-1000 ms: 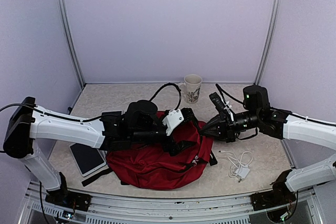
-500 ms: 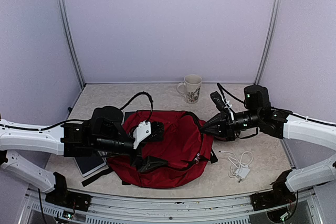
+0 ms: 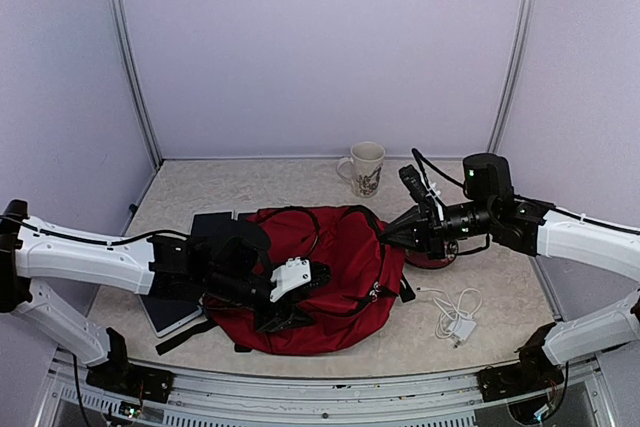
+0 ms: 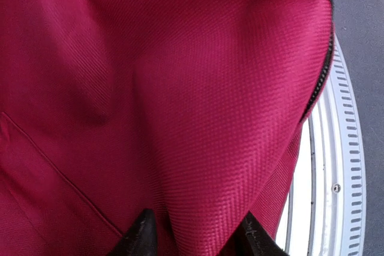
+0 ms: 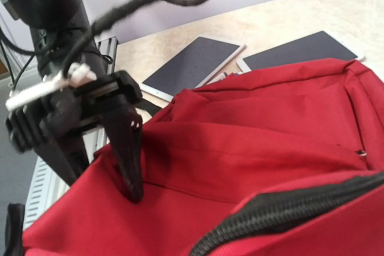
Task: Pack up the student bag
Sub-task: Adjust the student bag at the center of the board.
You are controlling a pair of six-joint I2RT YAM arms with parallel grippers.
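Red bag (image 3: 335, 282) lies on the table (image 3: 250, 182) between the arms, and we judge the opening step is in hand: right gripper (image 3: 392, 235) closed on its zip rim, left gripper (image 4: 197, 237) half-closed round a fabric fold, grip uncertain, so next it must pinch firmly and lift
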